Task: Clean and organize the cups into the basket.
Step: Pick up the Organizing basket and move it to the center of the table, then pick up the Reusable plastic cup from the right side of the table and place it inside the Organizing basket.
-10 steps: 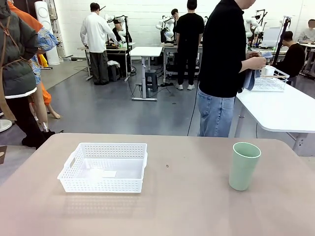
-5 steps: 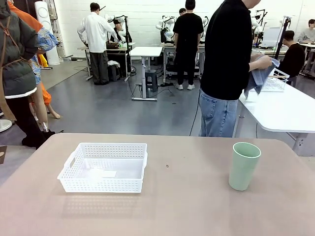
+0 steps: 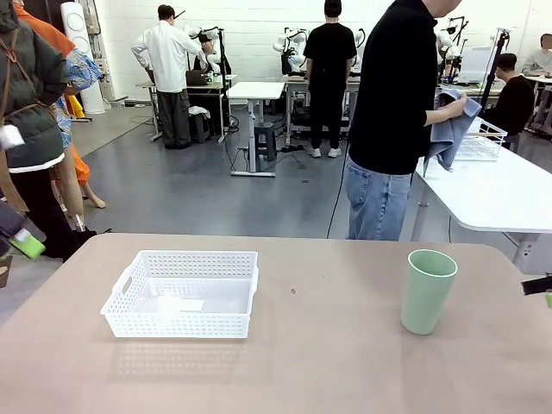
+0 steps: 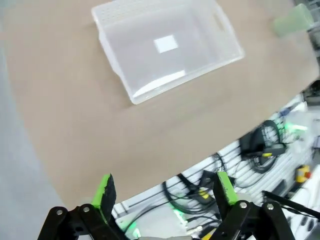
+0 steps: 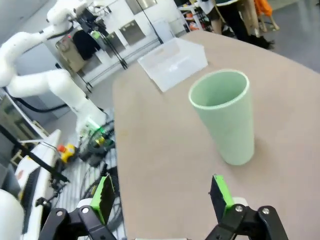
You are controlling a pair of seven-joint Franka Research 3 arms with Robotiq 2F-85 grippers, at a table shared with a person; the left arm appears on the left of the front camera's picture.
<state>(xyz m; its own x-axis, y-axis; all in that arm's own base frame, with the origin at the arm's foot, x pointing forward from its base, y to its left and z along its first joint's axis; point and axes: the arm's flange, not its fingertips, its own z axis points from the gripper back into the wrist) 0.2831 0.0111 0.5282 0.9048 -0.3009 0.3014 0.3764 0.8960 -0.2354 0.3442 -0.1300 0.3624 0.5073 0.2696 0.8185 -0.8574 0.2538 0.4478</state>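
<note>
A pale mint green cup (image 3: pixel 427 291) stands upright on the right side of the brown table. The white lattice basket (image 3: pixel 129 297) sits on the left side with nothing in it but a label. My left gripper (image 3: pixel 23 243) just pokes in at the left edge, clear of the basket. In the left wrist view my left gripper (image 4: pixel 165 192) is open above the table's near edge, with the basket (image 4: pixel 115 75) and the cup (image 4: pixel 295 20) far ahead. My right gripper (image 5: pixel 162 195) is open, a short way from the cup (image 5: pixel 225 115), with the basket (image 5: pixel 172 62) beyond. It peeks in at the right edge of the front view as well (image 3: pixel 540 285).
A person in a black top (image 3: pixel 397 103) stands beyond the far edge, turned to a white table (image 3: pixel 500 190), holding a blue cloth (image 3: pixel 448 129) by a white wire basket (image 3: pixel 479 142). Bare tabletop lies between basket and cup.
Both grippers have come into the edges of the front view. The person has raised the blue cloth. Cup and basket have not moved.
</note>
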